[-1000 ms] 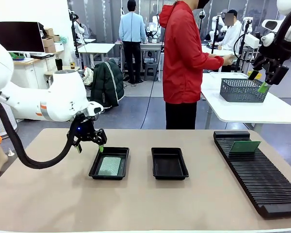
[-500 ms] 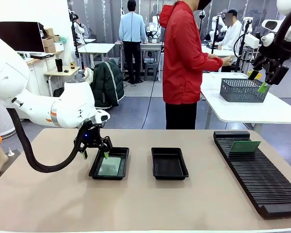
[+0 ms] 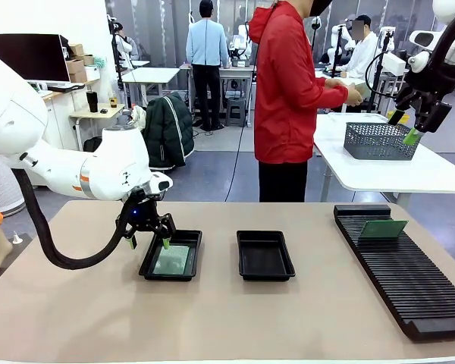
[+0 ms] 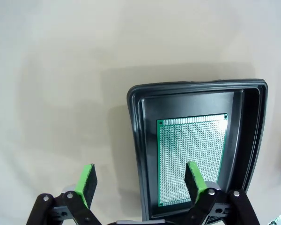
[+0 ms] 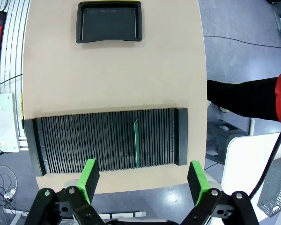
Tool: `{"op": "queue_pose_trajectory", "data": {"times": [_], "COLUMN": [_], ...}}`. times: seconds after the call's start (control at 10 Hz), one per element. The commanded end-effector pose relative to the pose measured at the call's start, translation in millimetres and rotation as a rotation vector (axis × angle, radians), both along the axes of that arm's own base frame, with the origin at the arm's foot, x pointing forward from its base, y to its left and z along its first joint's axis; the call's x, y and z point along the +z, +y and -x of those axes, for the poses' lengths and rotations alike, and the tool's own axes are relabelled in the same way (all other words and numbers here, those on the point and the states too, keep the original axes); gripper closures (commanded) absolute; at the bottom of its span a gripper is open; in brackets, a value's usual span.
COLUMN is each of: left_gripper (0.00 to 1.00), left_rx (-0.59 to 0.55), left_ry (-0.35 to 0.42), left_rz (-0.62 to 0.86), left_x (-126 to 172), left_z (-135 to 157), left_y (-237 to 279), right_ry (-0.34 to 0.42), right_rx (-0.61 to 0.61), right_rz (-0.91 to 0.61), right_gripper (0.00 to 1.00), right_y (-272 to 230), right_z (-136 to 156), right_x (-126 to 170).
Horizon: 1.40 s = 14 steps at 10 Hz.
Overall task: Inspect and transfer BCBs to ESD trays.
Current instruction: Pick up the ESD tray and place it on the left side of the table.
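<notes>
A green board [image 3: 171, 259] lies flat in the left black tray [image 3: 151, 265]; the left wrist view shows this board [image 4: 191, 158] inside the tray [image 4: 136, 140]. My left gripper [image 3: 148, 241] hangs open just over that tray's near-left rim, one finger [image 4: 195, 176] above the board, the other [image 4: 86, 184] over bare table. The second black tray [image 3: 265, 255] at the table's middle holds nothing, as seen from above [image 5: 109, 21]. Another green board [image 3: 384, 228] stands upright in the ribbed rack, edge-on [image 5: 136, 143] in the right wrist view. My right gripper [image 3: 411, 125] is raised high at the right, open.
The long black slotted rack [image 3: 409, 284] fills the table's right side [image 5: 84, 140]. A person in a red jacket [image 3: 288, 91] stands at the far edge, turned toward a side table with a grey mesh basket [image 3: 379, 141]. Bare tabletop lies in front of both trays.
My left arm sank a little and shifted slightly over the tray's near-left rim, then held still. The board stays in the tray. The right arm has not moved.
</notes>
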<state>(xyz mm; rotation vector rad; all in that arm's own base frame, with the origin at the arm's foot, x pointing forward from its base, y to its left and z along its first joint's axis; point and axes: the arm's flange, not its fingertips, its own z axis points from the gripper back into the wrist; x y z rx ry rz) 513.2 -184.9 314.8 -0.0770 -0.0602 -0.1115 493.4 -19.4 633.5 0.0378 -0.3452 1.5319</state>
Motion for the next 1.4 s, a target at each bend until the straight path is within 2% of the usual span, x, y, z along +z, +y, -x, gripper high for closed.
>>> {"op": "queue_pose_trajectory", "data": {"times": [0.0,0.1,0.2,0.3,0.4,0.5,0.6,0.7,0.8,0.9,1.0,1.1,1.2,1.3], "left_gripper": [0.00,0.00,0.06,0.13,0.26,0.33,0.26,0.53,0.46,0.73,0.66,0.93,0.86,1.00], "left_rx": [0.007,0.000,-0.003,-0.007,-0.017,-0.019,-0.017,-0.014,-0.011,-0.009,-0.005,-0.003,0.002,0.006], "left_ry": [0.002,0.000,-0.001,-0.036,-0.031,-0.029,-0.032,-0.032,-0.032,-0.030,-0.029,-0.029,-0.026,-0.021], "left_rz": [0.008,0.000,0.006,0.006,-0.004,-0.001,0.002,0.002,0.003,0.006,0.004,0.005,0.003,0.003], "left_x": [1.0,0.0,2.1,4.4,3.2,1.2,0.8,0.4,-0.5,-1.7,-2.0,-1.2,-0.9,-1.1], "left_z": [0.9,0.0,0.9,1.7,1.0,0.0,-0.3,-0.5,-0.3,0.3,1.0,1.7,2.1,2.7], "left_y": [0.1,0.0,-0.4,-1.3,-2.8,-3.4,-2.9,-2.3,-1.6,-1.2,-0.7,-0.5,-0.1,0.2], "right_ry": [0.001,0.001,0.001,0.001,0.001,0.001,0.001,0.001,0.001,0.001,0.001,0.001,0.001,0.001], "right_rx": [-0.002,-0.002,-0.002,-0.002,-0.002,-0.002,-0.002,-0.002,-0.002,-0.002,-0.002,-0.002,-0.002,-0.002], "right_rz": [0.000,0.000,0.000,0.000,0.000,0.000,0.000,0.000,0.000,0.000,0.000,0.000,0.000,0.000], "right_gripper": [0.00,0.00,0.00,0.00,0.00,0.00,0.00,0.00,0.00,0.00,0.00,0.00,0.00,0.00], "right_y": [-1.3,-1.3,-1.3,-1.3,-1.3,-1.3,-1.3,-1.3,-1.3,-1.3,-1.3,-1.3,-1.3,-1.3], "right_z": [-0.1,-0.1,-0.1,-0.1,-0.1,-0.1,-0.1,-0.1,-0.1,-0.1,-0.1,-0.1,-0.1,-0.1], "right_x": [-0.4,-0.4,-0.4,-0.4,-0.4,-0.4,-0.4,-0.4,-0.4,-0.4,-0.4,-0.4,-0.4,-0.4]}}
